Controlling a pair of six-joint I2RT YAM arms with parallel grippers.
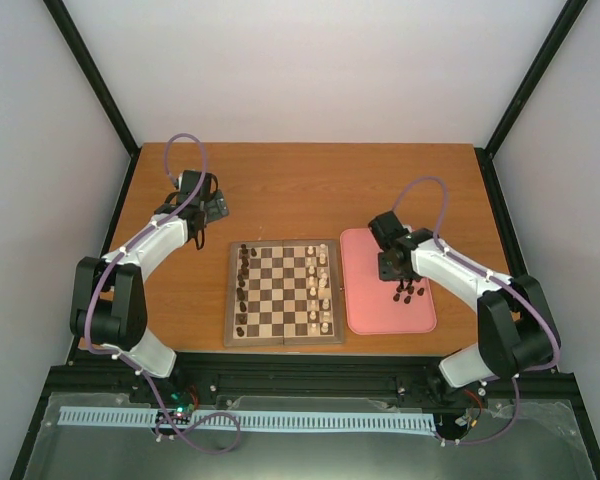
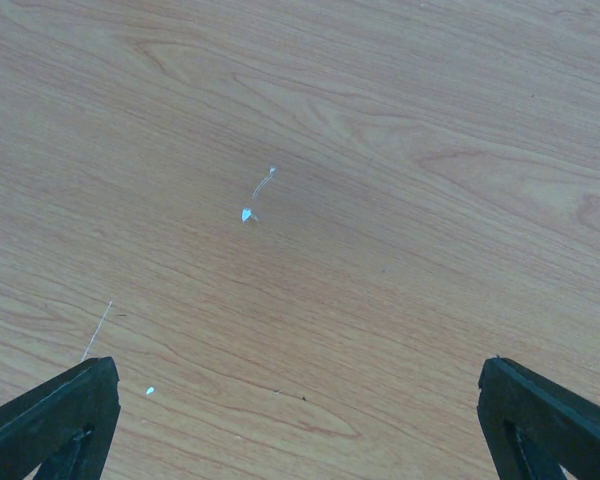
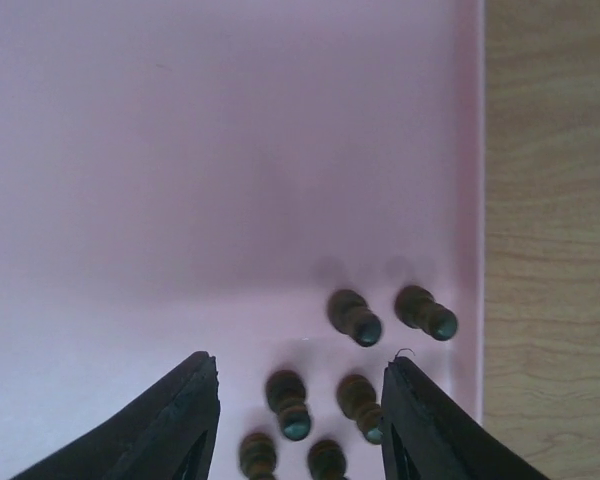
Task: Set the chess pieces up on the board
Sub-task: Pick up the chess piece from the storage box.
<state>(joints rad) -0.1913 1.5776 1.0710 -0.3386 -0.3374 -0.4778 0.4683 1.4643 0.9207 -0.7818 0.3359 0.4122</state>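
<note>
The wood-grain tabletop [image 1: 300, 190] fills the middle of the scene, enclosed by plain white walls [image 1: 310, 60] and slanting black frame posts [image 1: 95, 75]. On its right half lies a pink tray [image 1: 365, 300] with rounded corners, flat on the wood, its right edge well short of the right rim of the tabletop. Just left of the tray stand cream-white pieces [image 1: 324, 290], lined up in two columns running near to far. A pale slotted strip [image 1: 250, 420] runs left to right below the near edge. Far left, the bare wood carries a few tiny white flecks [image 2: 247, 214] and a thin pale thread [image 2: 97, 332].
</note>
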